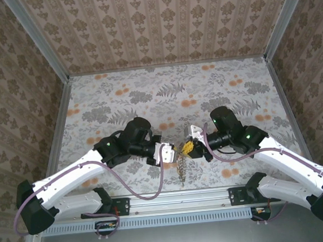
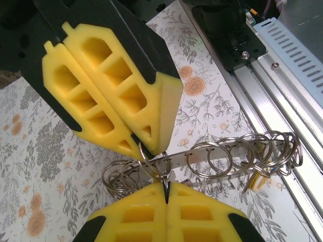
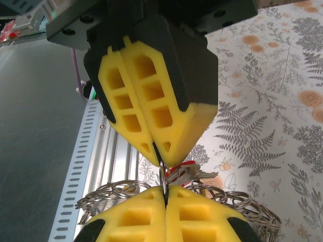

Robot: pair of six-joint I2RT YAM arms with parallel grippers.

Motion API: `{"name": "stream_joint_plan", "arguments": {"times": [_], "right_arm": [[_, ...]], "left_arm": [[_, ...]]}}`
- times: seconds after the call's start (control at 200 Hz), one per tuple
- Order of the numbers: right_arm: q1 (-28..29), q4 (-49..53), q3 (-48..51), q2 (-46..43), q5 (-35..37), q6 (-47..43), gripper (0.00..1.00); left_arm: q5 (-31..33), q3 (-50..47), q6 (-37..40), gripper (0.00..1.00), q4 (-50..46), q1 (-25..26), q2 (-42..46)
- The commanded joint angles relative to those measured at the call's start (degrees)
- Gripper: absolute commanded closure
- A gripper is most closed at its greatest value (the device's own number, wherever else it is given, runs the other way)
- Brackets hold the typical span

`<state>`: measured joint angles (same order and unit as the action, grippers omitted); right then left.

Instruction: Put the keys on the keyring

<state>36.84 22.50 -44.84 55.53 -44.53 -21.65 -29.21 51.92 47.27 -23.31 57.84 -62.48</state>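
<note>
Looking down from above, the two arms meet high over the near middle of the bench [image 1: 164, 92]. The left jaws and right jaws stand tip to tip there, both closed. The keyring [image 1: 181, 167] runs as a thin silvery strand from that meeting point toward the metal rail [image 1: 179, 197] at the bench's near edge.

In the left wrist view, the left jaws' yellow pads [image 2: 202, 217] press together at the bottom with no gap, a thin wire ring nipped at their tips. The right jaws' pads [image 2: 116, 85] come down from the top, also shut, with another ring of the keyring caught between their tips. The keyring stretches away to the right as a flat strip strung with many split rings. A yellow key [image 2: 257, 180] hangs near its far end.

In the right wrist view, the right jaws' pads [image 3: 202, 217] are shut at the bottom and the left jaws' pads [image 3: 151, 101] are shut above them, with a fine wire held where the tips meet. A red key [image 3: 180, 172] sits just behind the tips, against the keyring's coils.
</note>
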Motion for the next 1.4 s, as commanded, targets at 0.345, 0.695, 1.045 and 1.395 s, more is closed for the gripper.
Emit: {"name": "stream_joint_plan", "arguments": {"times": [0.345, 0.695, 1.045, 1.395], "right_arm": [[-0.72, -11.43, 3.38, -6.24, 1.9, 1.44, 1.0], [-0.2, -18.59, 7.28, -8.59, 4.1, 2.01, 1.0], [0.78, -22.72, 9.08, -9.51, 6.1, 2.64, 1.0], [1.56, -27.26, 11.44, -10.53, 7.62, 4.76, 1.0]], "left_arm": [[1.44, -2.93, -7.29, 0.92, 5.27, 0.67, 1.55], [-0.23, -5.93, -16.48, 0.68, 15.66, -0.44, 5.61], [-0.93, -6.75, -20.78, 0.67, 17.86, -2.03, 6.03], [-0.3, -6.84, -24.62, 0.7, 18.12, -3.18, 4.56]]}}
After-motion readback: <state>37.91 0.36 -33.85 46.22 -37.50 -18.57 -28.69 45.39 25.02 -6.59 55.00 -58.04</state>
